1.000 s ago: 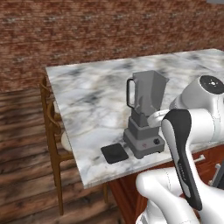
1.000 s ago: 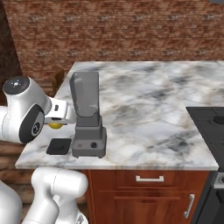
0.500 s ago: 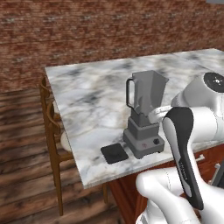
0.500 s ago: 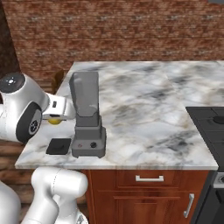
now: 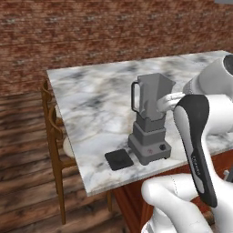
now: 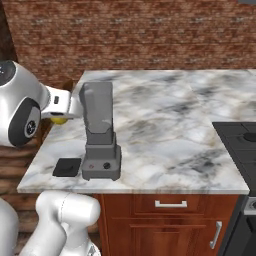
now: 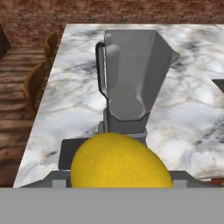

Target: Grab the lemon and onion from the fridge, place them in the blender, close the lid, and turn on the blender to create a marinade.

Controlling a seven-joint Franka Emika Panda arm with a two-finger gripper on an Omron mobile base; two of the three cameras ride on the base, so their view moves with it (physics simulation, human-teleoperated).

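Note:
My gripper (image 7: pixel 119 182) is shut on the lemon (image 7: pixel 120 162), a yellow fruit that bulges at the bottom of the hand view. From the right base the lemon (image 6: pixel 58 120) hangs under my hand, just left of the blender (image 6: pixel 100 131) and level with the middle of the jar. The grey jar (image 7: pixel 133 74) stands open and empty on its dark base (image 5: pixel 149 148). The black lid (image 5: pixel 119 159) lies flat on the counter beside the base, near the front edge. The onion and the fridge are out of view.
The marble counter (image 6: pixel 165 125) stretches wide behind and right of the blender. Wooden chairs (image 5: pixel 52 136) stand off its left end. A dark stove top (image 6: pixel 240 145) borders the right side. A brick wall (image 5: pixel 91 32) runs behind.
My hand has risen with the lemon, from near the blender's base to about mid-height of the jar. The blender and lid have not moved.

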